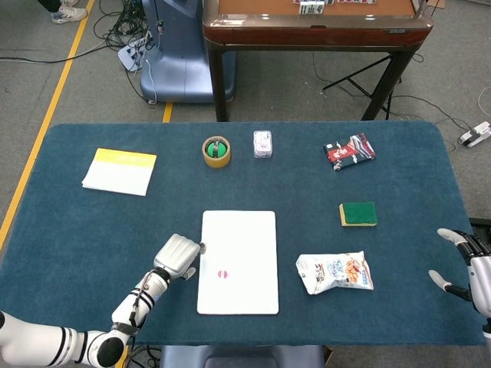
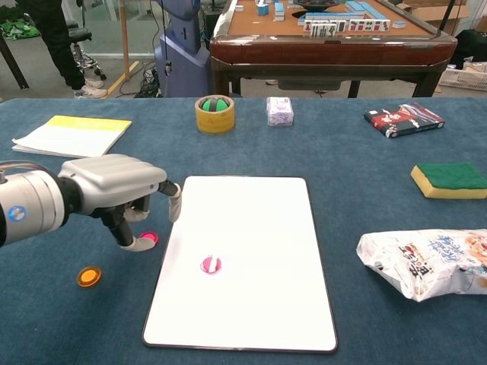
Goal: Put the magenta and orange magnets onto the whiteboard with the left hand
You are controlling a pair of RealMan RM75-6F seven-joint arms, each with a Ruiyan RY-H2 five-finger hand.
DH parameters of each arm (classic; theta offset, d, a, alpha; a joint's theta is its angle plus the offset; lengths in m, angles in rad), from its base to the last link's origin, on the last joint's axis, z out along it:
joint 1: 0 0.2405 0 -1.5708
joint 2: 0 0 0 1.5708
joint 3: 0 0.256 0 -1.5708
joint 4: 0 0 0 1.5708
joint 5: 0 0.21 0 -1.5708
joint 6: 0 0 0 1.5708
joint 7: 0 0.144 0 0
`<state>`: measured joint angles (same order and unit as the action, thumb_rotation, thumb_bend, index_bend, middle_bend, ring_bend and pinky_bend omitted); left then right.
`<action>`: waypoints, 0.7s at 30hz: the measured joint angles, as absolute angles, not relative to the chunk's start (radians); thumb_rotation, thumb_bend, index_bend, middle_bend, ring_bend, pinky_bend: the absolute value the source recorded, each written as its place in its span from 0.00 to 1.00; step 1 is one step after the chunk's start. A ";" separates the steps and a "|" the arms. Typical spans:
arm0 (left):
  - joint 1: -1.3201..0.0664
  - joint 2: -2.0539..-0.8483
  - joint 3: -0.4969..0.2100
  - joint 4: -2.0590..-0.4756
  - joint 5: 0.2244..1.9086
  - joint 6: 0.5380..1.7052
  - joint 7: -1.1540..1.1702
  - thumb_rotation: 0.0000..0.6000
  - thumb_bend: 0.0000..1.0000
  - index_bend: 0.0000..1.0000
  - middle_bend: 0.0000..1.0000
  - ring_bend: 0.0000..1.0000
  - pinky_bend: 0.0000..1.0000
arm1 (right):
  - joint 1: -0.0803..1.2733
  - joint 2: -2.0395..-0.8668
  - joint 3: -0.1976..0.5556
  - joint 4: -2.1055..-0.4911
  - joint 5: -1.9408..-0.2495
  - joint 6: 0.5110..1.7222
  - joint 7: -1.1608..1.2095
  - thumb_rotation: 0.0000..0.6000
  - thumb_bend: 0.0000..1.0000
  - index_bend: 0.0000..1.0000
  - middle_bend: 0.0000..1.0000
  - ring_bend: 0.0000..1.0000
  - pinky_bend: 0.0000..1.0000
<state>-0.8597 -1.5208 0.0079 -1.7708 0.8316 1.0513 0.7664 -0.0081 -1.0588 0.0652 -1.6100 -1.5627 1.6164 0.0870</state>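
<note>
The whiteboard [image 2: 259, 228] lies flat at the table's front centre. One magenta magnet [image 2: 211, 265] sits on its lower left part, also seen as the magenta magnet [image 1: 223, 273] on the whiteboard [image 1: 245, 238] in the head view. My left hand [image 2: 122, 194] hovers just left of the board, fingers apart and holding nothing. Its thumb tip is down beside a second magenta magnet [image 2: 149, 238] on the cloth. An orange magnet [image 2: 89, 276] lies further front-left. In the head view the left hand [image 1: 178, 255] hides those magnets. My right hand [image 1: 468, 264] stays open at the table's right edge.
A yellow notepad [image 1: 120, 171] lies far left. A tape roll [image 1: 216, 150] and a small box [image 1: 262, 143] stand behind the board. On the right are a red packet [image 1: 349, 150], a green sponge [image 1: 358, 214] and a snack bag [image 1: 334, 272].
</note>
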 measured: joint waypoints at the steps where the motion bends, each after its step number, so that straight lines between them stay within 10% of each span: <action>1: -0.858 -1.524 0.009 -1.765 0.831 1.050 0.764 1.00 0.31 0.44 1.00 1.00 1.00 | -0.008 -1.059 0.065 -1.610 -1.563 1.616 0.086 1.00 0.06 0.26 0.31 0.30 0.42; 21: -0.830 -1.583 0.010 -1.655 0.832 1.036 0.731 1.00 0.31 0.46 1.00 1.00 1.00 | -0.005 -1.059 0.067 -1.612 -1.559 1.607 0.082 1.00 0.06 0.26 0.31 0.30 0.42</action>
